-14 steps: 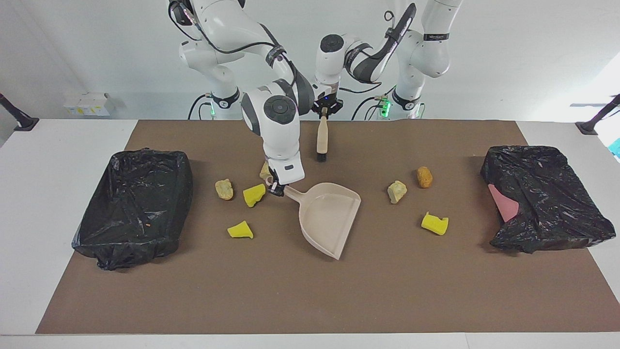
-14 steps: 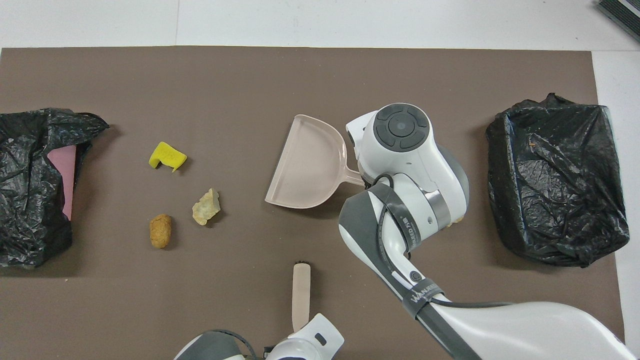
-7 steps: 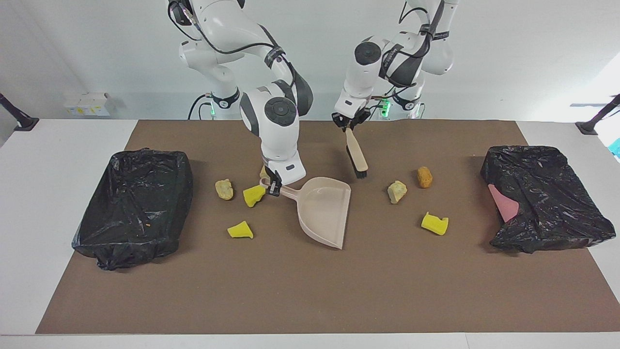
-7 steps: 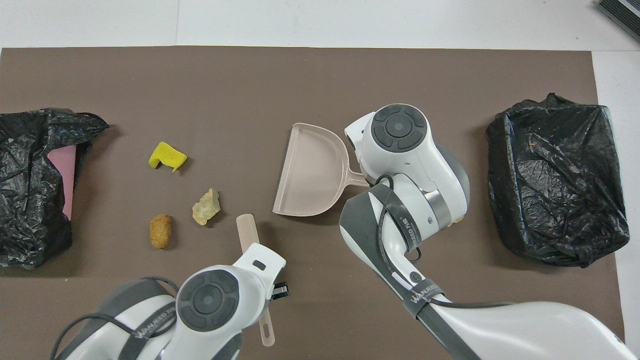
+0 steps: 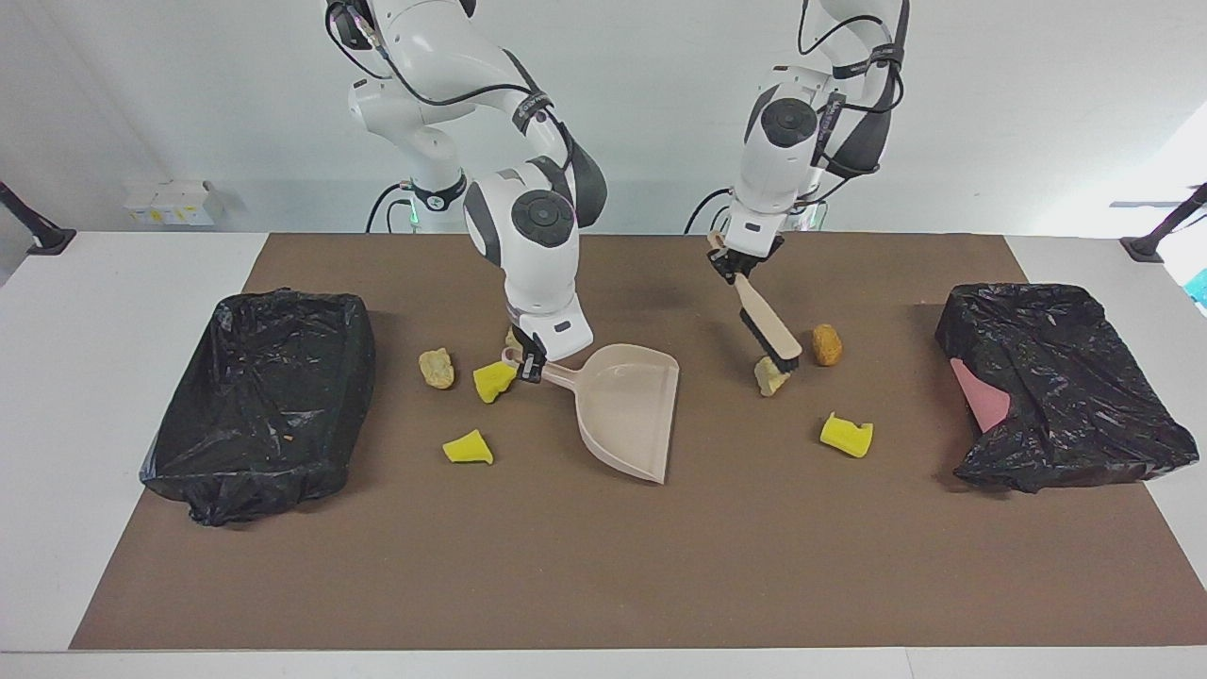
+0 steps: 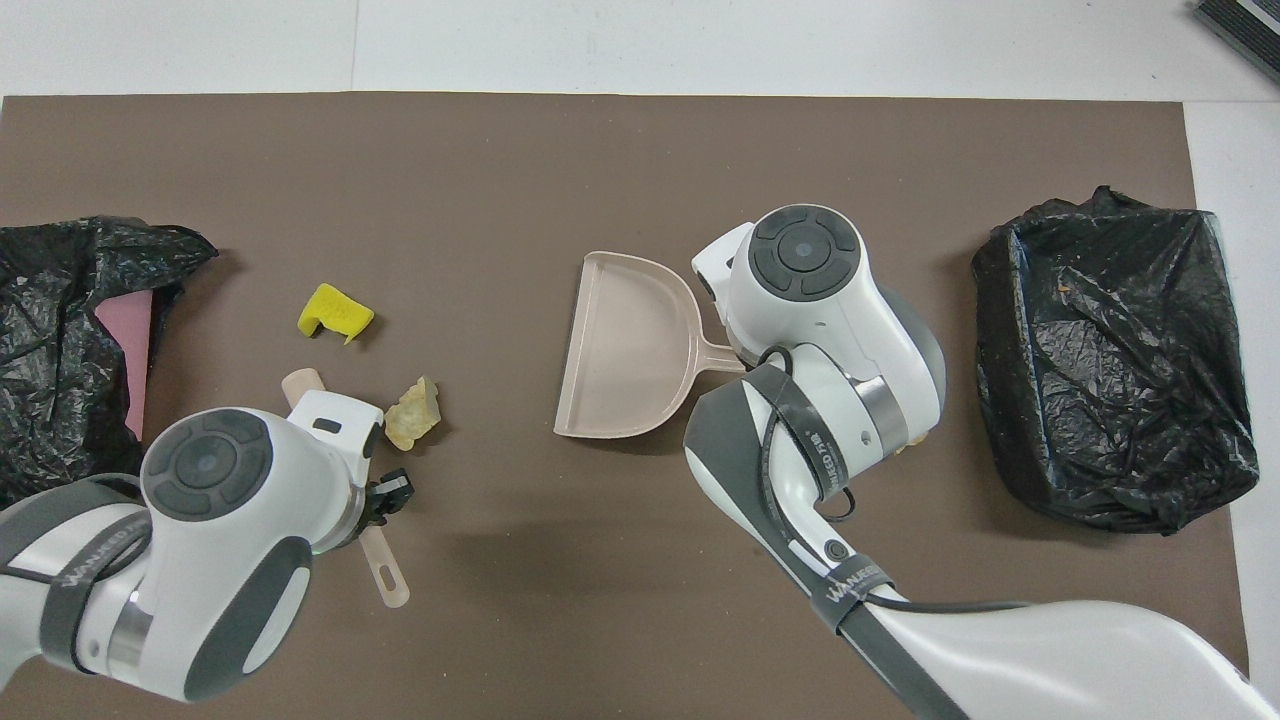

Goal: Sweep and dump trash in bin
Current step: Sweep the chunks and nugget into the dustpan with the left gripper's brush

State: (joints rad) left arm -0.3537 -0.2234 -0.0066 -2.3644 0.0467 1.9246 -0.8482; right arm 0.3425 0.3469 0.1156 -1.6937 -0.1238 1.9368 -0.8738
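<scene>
The right gripper is clenched on the handle of the beige dustpan, which lies on the brown mat near the middle of the table, its open mouth turned toward the left arm's end. The left gripper is closed on the handle of a small hand brush; the brush slants down, and its dark bristles are up in the air, off to one side of a pale beige foam chunk.

The trash lies in two groups. Toward the left arm's end are this beige chunk, the orange-brown lump near it, and a yellow sponge wedge farther from the robots. Toward the right arm's end are a yellow wedge just beside the dustpan handle, a beige chunk, another yellow wedge, and one more pale lump, mostly hidden by the right gripper.

A bin lined with a black bag stands at the right arm's end. At the left arm's end is a second black bag with a pink part showing.
</scene>
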